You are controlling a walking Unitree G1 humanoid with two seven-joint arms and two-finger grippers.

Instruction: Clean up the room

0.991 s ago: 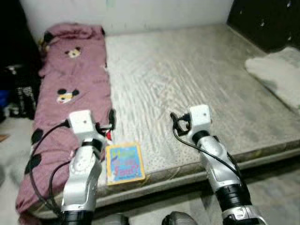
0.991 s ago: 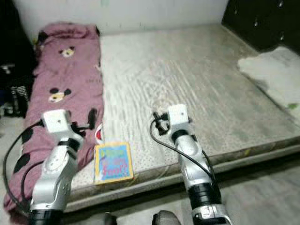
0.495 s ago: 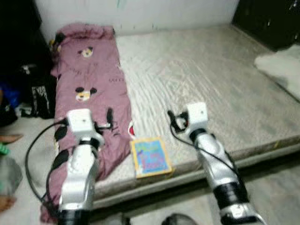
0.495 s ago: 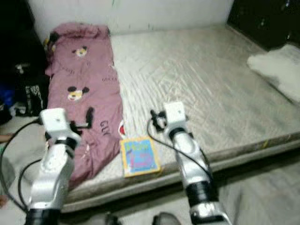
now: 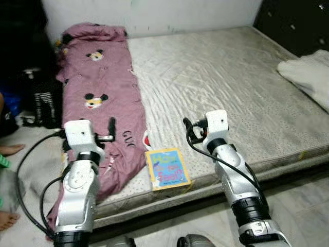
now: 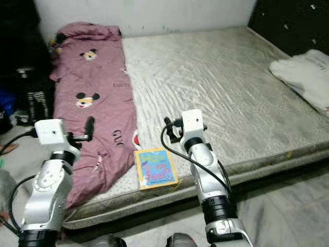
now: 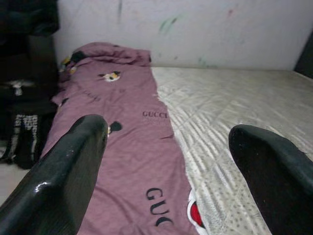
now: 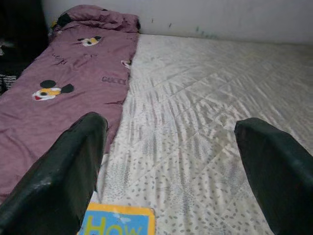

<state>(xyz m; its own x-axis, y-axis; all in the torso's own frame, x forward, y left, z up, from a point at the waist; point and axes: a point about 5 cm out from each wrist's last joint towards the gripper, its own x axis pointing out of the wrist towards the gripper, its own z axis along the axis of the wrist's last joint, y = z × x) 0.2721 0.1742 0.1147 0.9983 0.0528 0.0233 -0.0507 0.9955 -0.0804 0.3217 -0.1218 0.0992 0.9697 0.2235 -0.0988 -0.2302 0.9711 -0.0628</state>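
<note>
1. Left eye view: a bare grey quilted mattress (image 5: 226, 82) lies low on the floor against a pale wall. A mauve blanket (image 5: 97, 103) printed with cartoon mouse heads and black lettering runs along its left side, bunched at the wall end and drooping over the near left corner.
2. A children's book (image 5: 167, 168) with a blue cover and yellow border lies flat at the mattress's near edge, just beside the blanket's hem and between the two arms.
3. Left gripper (image 7: 166, 161): raised above the blanket's near end. Left wrist view shows both black fingers (image 7: 63, 171) spread wide, nothing between them, blanket and mattress seam beyond.
4. Right gripper (image 8: 171, 171): held above the mattress, just past the book on its right side. Right wrist view shows the fingers (image 8: 68, 166) likewise wide apart and empty, with the book's top edge (image 8: 117, 223) near one finger.
5. A white folded cloth (image 5: 308, 77) sits at the mattress's far right edge.
6. Dark bags (image 5: 38, 98) stand on the floor to the left of the blanket; a person's bare foot (image 5: 7, 218) shows at the left edge.
</note>
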